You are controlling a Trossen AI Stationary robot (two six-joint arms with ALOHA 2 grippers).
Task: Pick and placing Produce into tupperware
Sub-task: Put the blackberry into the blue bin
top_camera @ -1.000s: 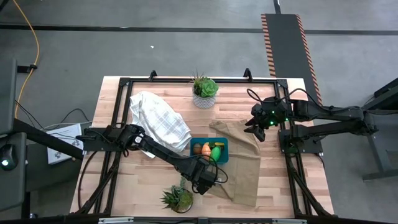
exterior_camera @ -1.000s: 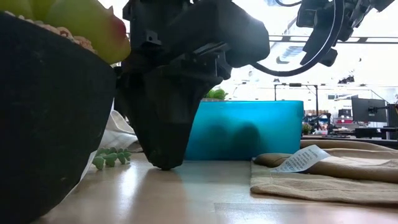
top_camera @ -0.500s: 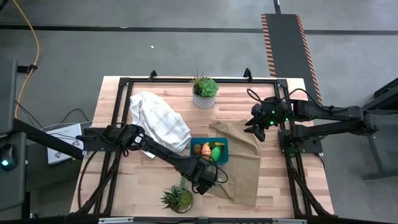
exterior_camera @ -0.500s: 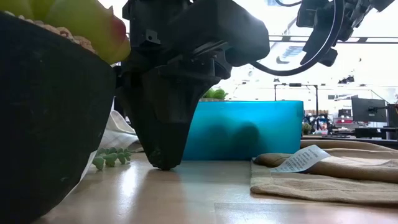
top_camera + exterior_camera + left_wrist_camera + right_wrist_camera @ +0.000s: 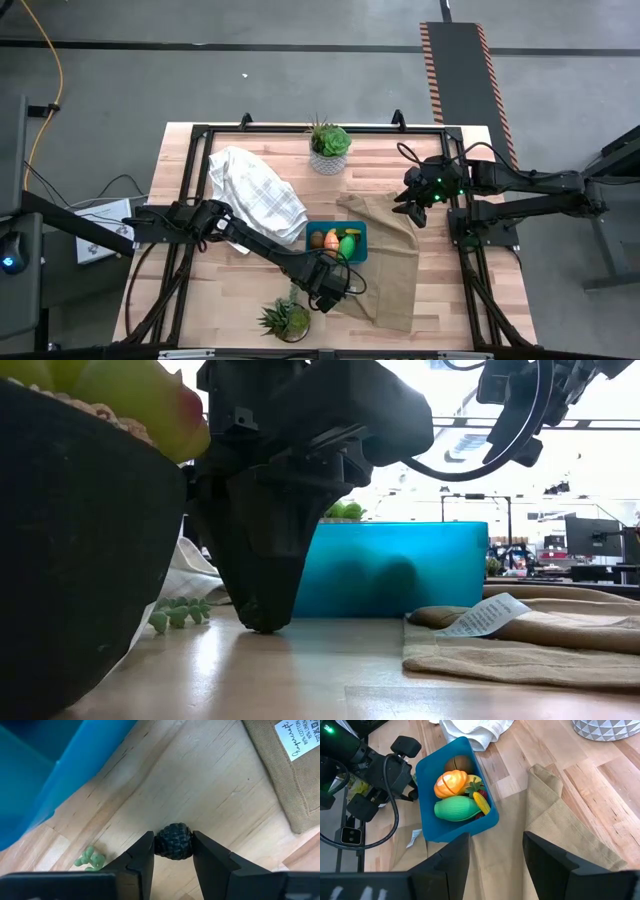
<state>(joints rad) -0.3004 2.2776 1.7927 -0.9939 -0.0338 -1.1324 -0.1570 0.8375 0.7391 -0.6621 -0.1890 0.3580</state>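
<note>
left gripper [image 5: 172, 851] — clamps dark bumpy piece [image 5: 173, 840] | round — no long axis

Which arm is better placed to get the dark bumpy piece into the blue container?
Left: its fingers already flank the dark bumpy piece on the table beside the container. The right gripper hangs over the tan cloth.

table [image 5: 200, 785]: pale wood, smooth, faint sheen | container [image 5: 432, 767]: teal plastic, smooth, semi-glossy | cloth [image 5: 295, 775]: tan, coarse matt weave, paper-like printed label | ball [image 5: 173, 841] between left gripper [image 5: 172, 852] fingers: dark, knobbly, matt | fingers [image 5: 142, 862]: black matt plastic
</note>
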